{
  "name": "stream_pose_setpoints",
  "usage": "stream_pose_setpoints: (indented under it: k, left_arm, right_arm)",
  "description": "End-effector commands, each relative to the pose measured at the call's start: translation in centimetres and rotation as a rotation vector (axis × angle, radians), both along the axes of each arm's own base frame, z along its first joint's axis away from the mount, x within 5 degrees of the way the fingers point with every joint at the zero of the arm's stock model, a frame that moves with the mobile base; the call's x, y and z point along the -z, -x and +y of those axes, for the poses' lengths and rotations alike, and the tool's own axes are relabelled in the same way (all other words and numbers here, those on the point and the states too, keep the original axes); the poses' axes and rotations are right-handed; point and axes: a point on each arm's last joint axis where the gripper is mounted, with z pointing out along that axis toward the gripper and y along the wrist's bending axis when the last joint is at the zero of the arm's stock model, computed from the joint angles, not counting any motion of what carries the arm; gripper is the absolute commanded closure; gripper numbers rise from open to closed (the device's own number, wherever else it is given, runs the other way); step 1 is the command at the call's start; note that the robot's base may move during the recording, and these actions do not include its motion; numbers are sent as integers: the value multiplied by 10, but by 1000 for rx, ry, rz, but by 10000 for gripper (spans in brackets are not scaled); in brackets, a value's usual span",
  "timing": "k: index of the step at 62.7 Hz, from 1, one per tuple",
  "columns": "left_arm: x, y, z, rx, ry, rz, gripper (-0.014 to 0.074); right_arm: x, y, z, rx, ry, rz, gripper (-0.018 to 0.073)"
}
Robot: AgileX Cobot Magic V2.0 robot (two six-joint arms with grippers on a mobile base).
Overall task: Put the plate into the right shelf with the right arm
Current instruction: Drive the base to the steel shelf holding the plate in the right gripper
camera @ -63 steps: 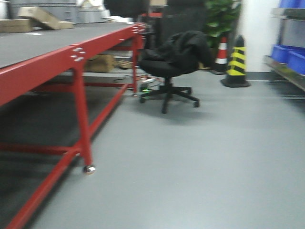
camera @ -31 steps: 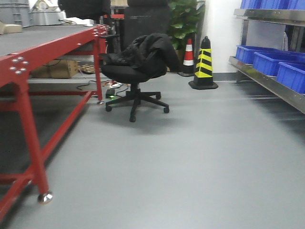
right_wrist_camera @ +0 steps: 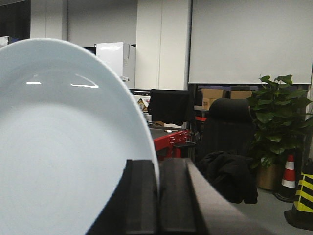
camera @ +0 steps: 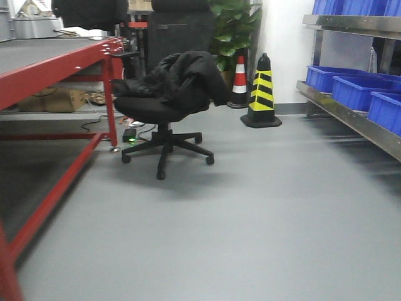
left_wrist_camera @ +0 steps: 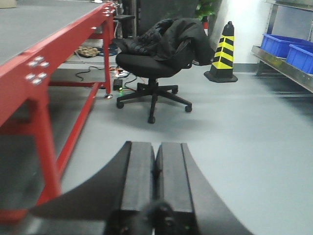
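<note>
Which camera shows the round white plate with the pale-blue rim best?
The right wrist view: the round white plate fills its left half, its edge pinched by the right gripper. The front and left wrist views show none of it.

The plate (right_wrist_camera: 63, 147) is cut off by the left and bottom edges of the right wrist view. Its lower right rim is hidden behind the right gripper (right_wrist_camera: 158, 169), whose base is cut off by the bottom edge. At the lower right of that view, a striped cone (right_wrist_camera: 301, 205) is cropped by the right edge.

In the front view, the right shelf (camera: 351, 118) and its blue bins (camera: 357, 91) are cut off by the right edge, and the red table (camera: 56, 66) by the left edge. The seat of the chair (camera: 147, 111) is partly covered by a black jacket (camera: 182, 78).

In the left wrist view, the base of the left gripper (left_wrist_camera: 155, 149) is blurred at the bottom edge.
</note>
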Motion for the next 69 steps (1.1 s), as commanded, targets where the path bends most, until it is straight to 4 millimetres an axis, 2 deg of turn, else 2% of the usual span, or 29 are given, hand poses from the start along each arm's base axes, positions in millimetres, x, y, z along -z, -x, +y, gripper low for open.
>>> stream_pose_setpoints:
  k: [1,69]
  left_arm:
    - [-5,0,0,2,15,-82,643]
    - [-5,0,0,2,15,-82,643]
  right_arm:
    - [-14,1,-5,38,-60,-61,494]
    - [-14,1,-5,38,-59,-60,494]
